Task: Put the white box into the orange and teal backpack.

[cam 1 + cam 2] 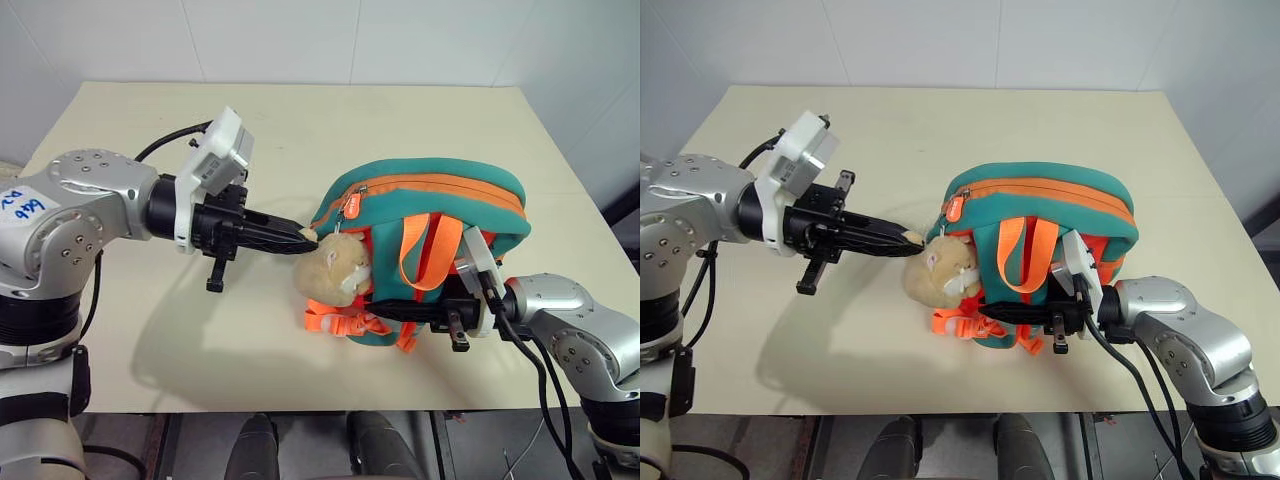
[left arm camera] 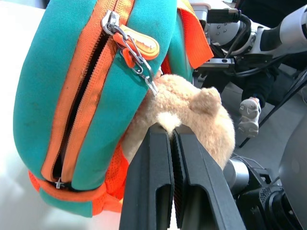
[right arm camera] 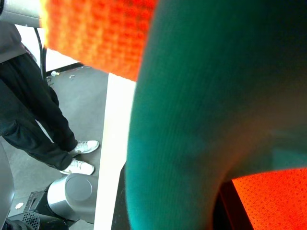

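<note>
L gripper [image 1: 305, 238] reaches in from the left, jaws pressed together, tips at the tan plush charm [image 1: 335, 270] just below the zipper pull [image 2: 139, 45]. Orange and teal backpack [image 1: 420, 205] stands mid-table w/ zip run mostly closed, so contents can't be seen. R gripper [image 1: 385, 312] sits at pack's lower front by the orange straps [image 1: 420, 250], jaws closed on strap webbing. Beige table [image 1: 300, 130], white wall behind. Person's legs & white sneakers [image 3: 79, 158] on grey floor.
</note>
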Motion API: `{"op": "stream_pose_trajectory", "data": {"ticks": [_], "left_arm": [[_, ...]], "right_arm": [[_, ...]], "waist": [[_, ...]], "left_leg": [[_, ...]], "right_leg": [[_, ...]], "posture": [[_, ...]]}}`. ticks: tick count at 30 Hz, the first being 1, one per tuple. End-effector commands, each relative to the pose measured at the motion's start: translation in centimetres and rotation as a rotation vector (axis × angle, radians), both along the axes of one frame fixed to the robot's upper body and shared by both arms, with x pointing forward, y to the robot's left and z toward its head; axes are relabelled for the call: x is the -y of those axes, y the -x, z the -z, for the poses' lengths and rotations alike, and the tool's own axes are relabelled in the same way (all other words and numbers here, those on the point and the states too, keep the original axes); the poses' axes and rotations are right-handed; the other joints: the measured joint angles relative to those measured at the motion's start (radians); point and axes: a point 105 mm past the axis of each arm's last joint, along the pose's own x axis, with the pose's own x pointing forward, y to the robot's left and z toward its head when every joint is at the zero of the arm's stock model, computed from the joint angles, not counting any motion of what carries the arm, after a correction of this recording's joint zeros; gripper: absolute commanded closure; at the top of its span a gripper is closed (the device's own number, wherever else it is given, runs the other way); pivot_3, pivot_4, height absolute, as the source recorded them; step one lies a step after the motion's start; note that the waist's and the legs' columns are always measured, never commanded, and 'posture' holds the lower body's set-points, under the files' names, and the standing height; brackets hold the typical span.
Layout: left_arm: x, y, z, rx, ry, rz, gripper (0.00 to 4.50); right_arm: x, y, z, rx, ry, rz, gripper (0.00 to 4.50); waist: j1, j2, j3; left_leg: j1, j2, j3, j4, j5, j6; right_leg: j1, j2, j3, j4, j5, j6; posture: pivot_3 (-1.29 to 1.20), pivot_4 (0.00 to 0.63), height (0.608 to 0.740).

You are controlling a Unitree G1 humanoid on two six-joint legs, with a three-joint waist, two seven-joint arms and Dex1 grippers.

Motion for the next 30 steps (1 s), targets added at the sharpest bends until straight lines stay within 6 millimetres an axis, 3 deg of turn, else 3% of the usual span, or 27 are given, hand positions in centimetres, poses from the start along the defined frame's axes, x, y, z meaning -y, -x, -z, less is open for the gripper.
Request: {"op": "stream_pose_trajectory", "data": {"ticks": [1,14,21,30], "left_arm": [[-0.7,0.3,-1.1,0.051,0.015,0.0,4.49],[-5.1,-0.6,-1.3,0.062,-0.046,-0.197,4.49],[-8.0,-2.1,1.4,-0.012,-0.145,-0.297,4.49],[-9.6,-4.6,4.1,-0.065,-0.234,-0.312,4.49]], "right_arm": [[-0.1,0.4,-0.5,0.03,-0.013,-0.009,4.5],[0.2,0.9,-0.2,0.029,-0.01,-0.003,4.5],[0.2,1.0,-0.1,0.024,-0.009,-0.007,4.5],[0.1,1.0,0.0,0.022,-0.016,-0.004,4.5]], "waist": [[0.0,0.0,0.0],[-0.012,0.0,0.0],[-0.016,0.0,0.0],[-0.015,0.0,0.0]], "left_leg": [[0.0,0.0,0.0,0.0,0.0,0.0],[0.0,0.0,0.0,-0.001,0.0,0.0],[0.001,0.0,0.0,-0.003,-0.001,0.0],[0.001,0.0,0.001,-0.006,-0.001,0.0]], "right_leg": [[0.0,0.0,0.0,0.0,0.0,0.0],[0.0,0.0,0.0,0.0,-0.001,-0.001],[-0.001,0.0,0.0,-0.001,-0.002,-0.002],[-0.001,0.0,0.0,-0.001,-0.003,-0.003]], "posture": [[0.0,0.15,0.74],[0.0,0.15,0.74],[0.0,0.15,0.74],[0.0,0.15,0.74]]}}
